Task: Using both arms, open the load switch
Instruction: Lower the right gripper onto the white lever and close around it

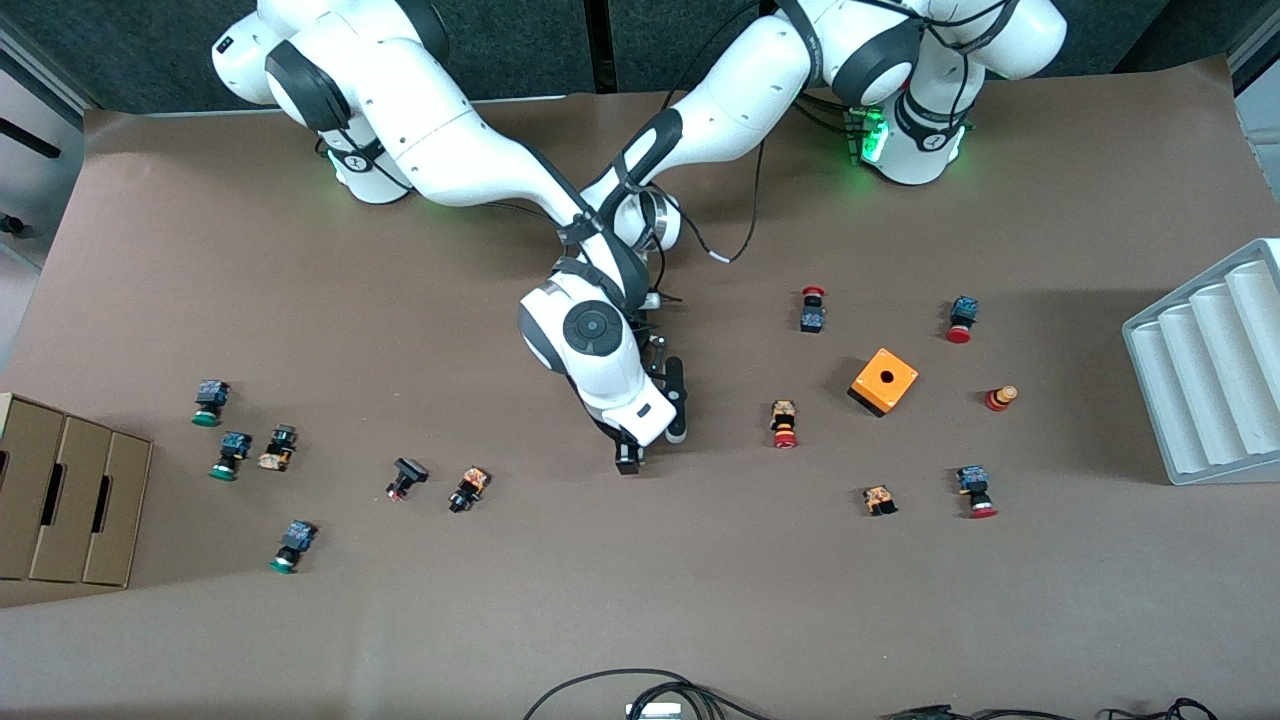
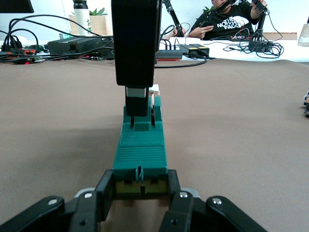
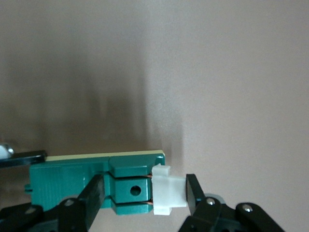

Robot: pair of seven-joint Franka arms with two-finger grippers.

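Observation:
The load switch (image 2: 141, 154) is a narrow dark-green block with a white piece (image 3: 169, 191) at the end nearer the front camera. It lies on the brown table mid-way between the arms, hidden under the right arm's hand in the front view. My left gripper (image 2: 140, 186) is low and shut on the switch's other end, one finger against each side. My right gripper (image 1: 630, 458) comes down from above and stands open. Its fingers (image 3: 193, 191) straddle the raised green block and the white piece, with a thin gap showing at the white side.
An orange cube (image 1: 884, 381) and red-capped push buttons (image 1: 785, 425) lie toward the left arm's end. Green-capped buttons (image 1: 211, 402) and a cardboard box (image 1: 70, 500) sit toward the right arm's end. A white ribbed tray (image 1: 1210, 370) stands at the table edge. Cables (image 1: 640, 690) run along the front edge.

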